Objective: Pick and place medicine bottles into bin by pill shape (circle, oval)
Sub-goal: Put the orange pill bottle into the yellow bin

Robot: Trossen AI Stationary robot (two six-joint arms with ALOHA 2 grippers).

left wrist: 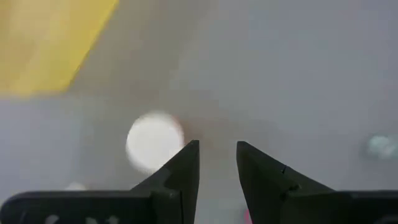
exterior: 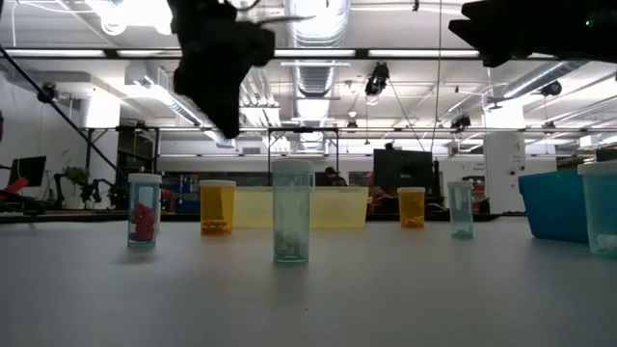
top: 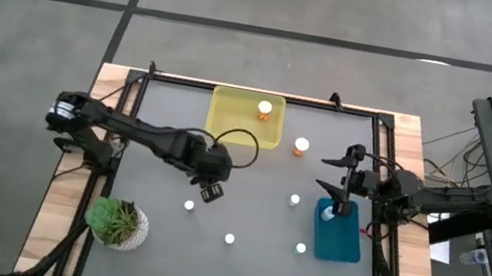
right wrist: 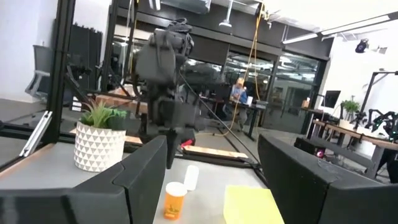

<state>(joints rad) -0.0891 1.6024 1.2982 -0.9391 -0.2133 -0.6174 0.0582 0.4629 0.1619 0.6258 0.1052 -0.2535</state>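
Medicine bottles [top: 230,239] await sorting.
Left gripper [top: 210,192] hovers narrow and empty; a misaligned descent could topple one.

From above we look straight down on both arms. Low down, we face level across the table toward the yellow bin [exterior: 301,206]. Our left wrist camera hangs close over it; our right looks across, sharing that bin.

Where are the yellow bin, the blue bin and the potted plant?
yellow bin [top: 228,125], high view, floor of the bin.
blue bin [top: 339,244], high view, its inside.
potted plant [top: 115,218], high view, green leaves.
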